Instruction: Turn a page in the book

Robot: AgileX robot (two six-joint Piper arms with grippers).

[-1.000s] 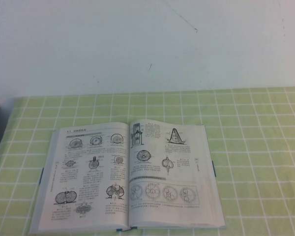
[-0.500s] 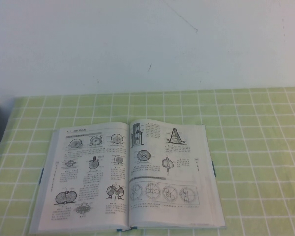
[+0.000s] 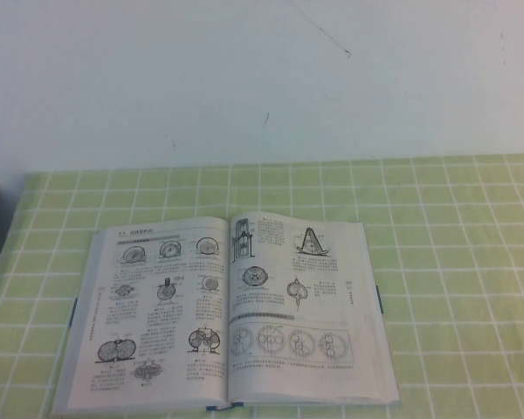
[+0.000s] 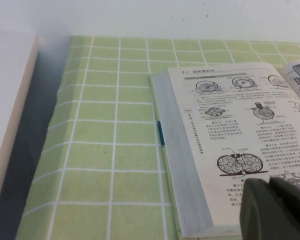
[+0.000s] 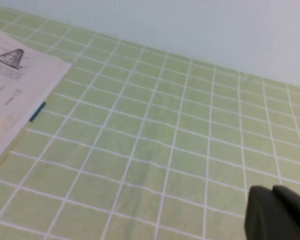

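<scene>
Green checked tablecloth (image 3: 454, 262), book (image 3: 227, 314) open flat, diagrams showing

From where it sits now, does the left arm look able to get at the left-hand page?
Probably yes. The left gripper hangs just short of the near edge of the book, with nothing lying on the page. The right gripper is off over bare tablecloth.

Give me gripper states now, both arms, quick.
Left gripper: only a dark tip shows, short of the near edge of the book; closed.
Right gripper: tip over the tablecloth, away from the book; closed.
</scene>
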